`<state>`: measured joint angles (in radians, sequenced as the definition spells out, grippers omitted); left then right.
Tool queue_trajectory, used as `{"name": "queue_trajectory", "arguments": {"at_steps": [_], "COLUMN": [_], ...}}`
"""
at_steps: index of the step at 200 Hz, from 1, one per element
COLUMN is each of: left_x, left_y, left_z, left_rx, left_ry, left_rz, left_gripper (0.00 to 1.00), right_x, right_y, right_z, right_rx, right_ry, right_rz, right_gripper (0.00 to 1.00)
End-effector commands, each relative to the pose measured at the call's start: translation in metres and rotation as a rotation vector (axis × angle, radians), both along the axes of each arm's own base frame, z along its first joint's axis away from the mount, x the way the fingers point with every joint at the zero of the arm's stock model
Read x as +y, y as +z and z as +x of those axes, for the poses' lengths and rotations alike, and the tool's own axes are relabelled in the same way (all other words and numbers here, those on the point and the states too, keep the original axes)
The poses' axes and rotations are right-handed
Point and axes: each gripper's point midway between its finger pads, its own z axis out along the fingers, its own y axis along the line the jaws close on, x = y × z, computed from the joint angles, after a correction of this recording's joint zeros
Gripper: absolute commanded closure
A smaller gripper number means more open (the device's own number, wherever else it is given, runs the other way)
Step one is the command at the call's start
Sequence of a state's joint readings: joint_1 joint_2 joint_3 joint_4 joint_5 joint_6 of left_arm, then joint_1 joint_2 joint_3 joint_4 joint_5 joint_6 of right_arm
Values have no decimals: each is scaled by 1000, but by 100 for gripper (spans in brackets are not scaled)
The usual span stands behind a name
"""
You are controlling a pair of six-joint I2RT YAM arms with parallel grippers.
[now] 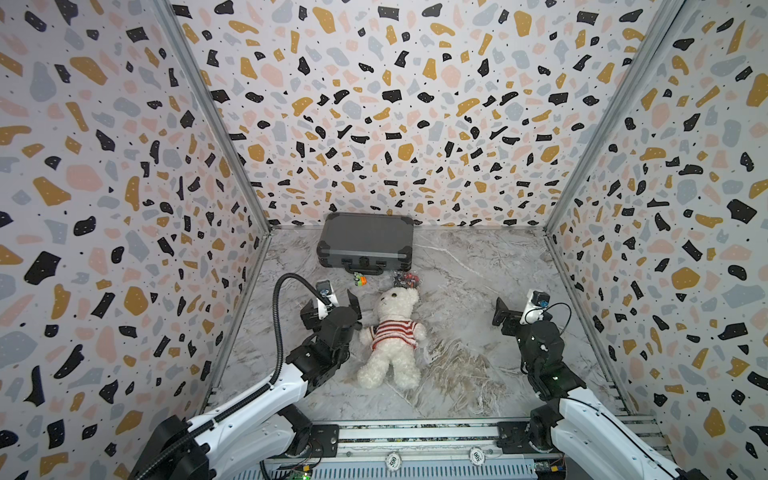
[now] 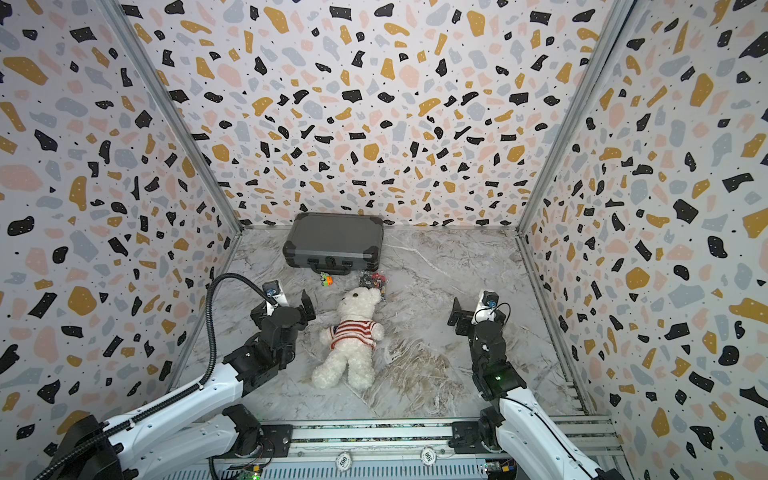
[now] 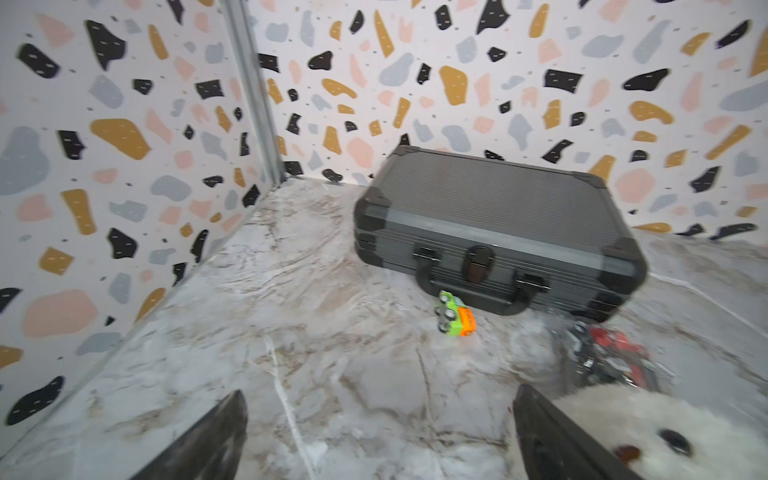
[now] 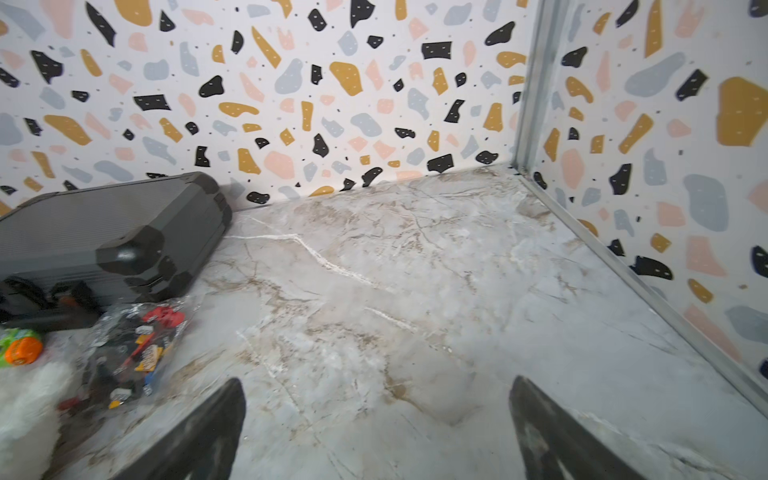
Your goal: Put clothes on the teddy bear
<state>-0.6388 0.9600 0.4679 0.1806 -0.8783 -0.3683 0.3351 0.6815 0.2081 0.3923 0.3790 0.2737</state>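
**Two open end effectors, one bear in its sweater**

On the left, the left end effector (image 1: pixel 331 308) hangs just beside the bear's shoulder. Its dark jaws are spread wide with nothing between them, and the left wrist view shows only bare surface in the gap. At the back stands a closed grey case (image 1: pixel 365 239), hard-shelled and ribbed, with black corner caps and its handle facing forward. Just in front of it lies a small green and orange toy car (image 1: pixel 359 279) of glossy plastic.

The teddy bear (image 1: pixel 395 301) lies on its back in the middle of the marble-patterned worktop (image 1: pixel 457 270), with its head toward the case. It is made of white curly plush, and its limp limbs are splayed. A red-and-white striped knit sweater (image 1: pixel 395 332) covers the torso, and both arms appear to come out of the short sleeves. By that look the dressing is done or nearly so. Whether the hem sits straight underneath cannot be told.

A crinkled clear bag of small coloured parts (image 1: pixel 407 280) lies just beside the bear's ear.

On the right, the right end effector (image 1: pixel 523 313) sits well apart from the bear, its jaws wide and empty over the bare worktop.
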Motion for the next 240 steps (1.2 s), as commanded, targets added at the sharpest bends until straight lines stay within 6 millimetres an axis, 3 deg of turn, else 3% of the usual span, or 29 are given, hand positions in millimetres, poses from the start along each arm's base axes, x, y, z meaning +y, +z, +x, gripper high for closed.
{"name": "queue_trajectory", "arguments": {"at_steps": [1, 33, 102, 167, 199, 240], "left_x": [25, 35, 38, 78, 77, 80], "left_y": [9, 1, -12, -28, -47, -41], "left_z": [0, -3, -13, -47, -48, -44], "left_rx": [-66, -86, -32, -70, -92, -127], "left_ry": [98, 101, 34, 194, 181, 193], "left_rz": [50, 55, 155, 172, 144, 137], "left_gripper": [0, 0, 0, 0, 0, 0], "right_x": [-21, -26, -34, -34, -34, -35], "right_y": [21, 24, -2, -27, -32, -35], "right_z": [-4, -9, -8, -11, -12, -9], "right_rx": [-109, -165, -64, -10, -10, -24], "right_ry": [-104, -91, -89, -77, -74, -90], "right_rz": [-25, -104, -175, -185, -182, -177], "right_gripper": [1, 0, 1, 2, 3, 3]}}
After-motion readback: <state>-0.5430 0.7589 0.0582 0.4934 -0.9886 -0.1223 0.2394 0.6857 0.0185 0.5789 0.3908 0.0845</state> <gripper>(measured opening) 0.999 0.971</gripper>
